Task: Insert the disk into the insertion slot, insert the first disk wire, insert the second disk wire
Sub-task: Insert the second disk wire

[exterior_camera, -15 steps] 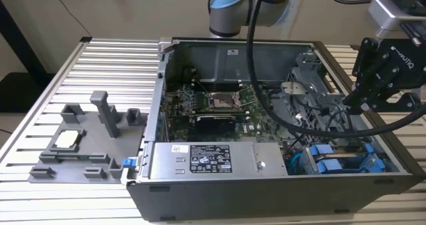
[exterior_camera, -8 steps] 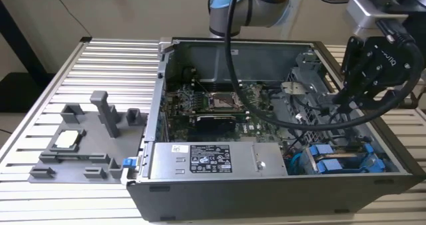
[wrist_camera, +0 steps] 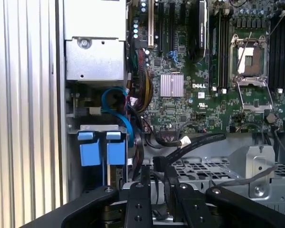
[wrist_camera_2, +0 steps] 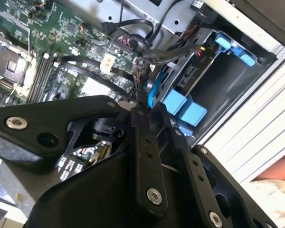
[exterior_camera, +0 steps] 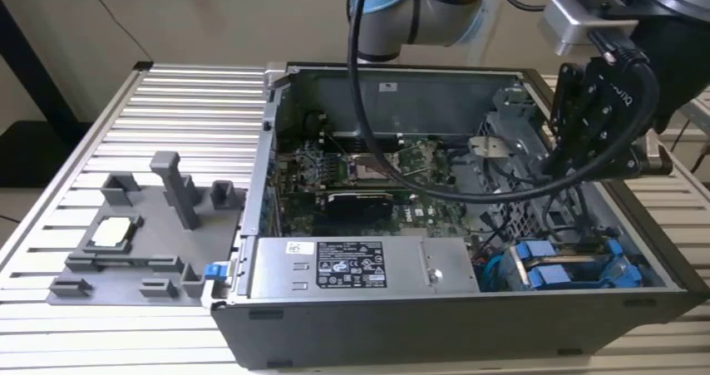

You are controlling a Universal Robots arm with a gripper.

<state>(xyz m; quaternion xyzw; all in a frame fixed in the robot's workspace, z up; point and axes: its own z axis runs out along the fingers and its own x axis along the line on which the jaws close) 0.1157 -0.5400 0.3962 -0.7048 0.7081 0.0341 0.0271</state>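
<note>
The gripper (wrist_camera: 160, 173) appears clamped on the black disk wire (wrist_camera: 199, 142) at its connector. The disk (exterior_camera: 551, 273) sits in the insertion slot (wrist_camera: 97, 128), at the exterior view's lower right. We align the connector squarely and advance slowly, clear of neighbouring cables (wrist_camera: 138, 92).

A black label (exterior_camera: 349, 264) crowded with white print and small symbols sat on the grey power-supply box (exterior_camera: 446, 265), none of it legible. A short white word (wrist_camera: 199, 86) was printed on the green circuit board (wrist_camera: 180, 111).
</note>
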